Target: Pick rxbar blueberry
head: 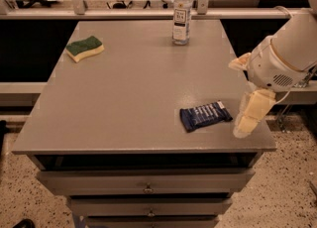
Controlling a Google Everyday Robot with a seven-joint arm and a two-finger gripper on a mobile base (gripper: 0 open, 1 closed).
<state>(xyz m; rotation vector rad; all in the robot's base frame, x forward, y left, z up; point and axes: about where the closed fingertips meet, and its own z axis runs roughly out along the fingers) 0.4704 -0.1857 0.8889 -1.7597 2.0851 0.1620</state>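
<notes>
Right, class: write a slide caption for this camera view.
The gripper hovers at the right edge of the table, beside the rxbar blueberry; sponge and bottle sit farther back.

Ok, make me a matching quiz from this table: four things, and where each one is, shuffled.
1 snack bar
2 sponge
3 water bottle
4 claw

A back left of the table
B hanging at the right edge, near the front
C back edge, right of centre
D lying flat, front right

Pairs: 1-D, 2-A, 3-C, 4-B
</notes>
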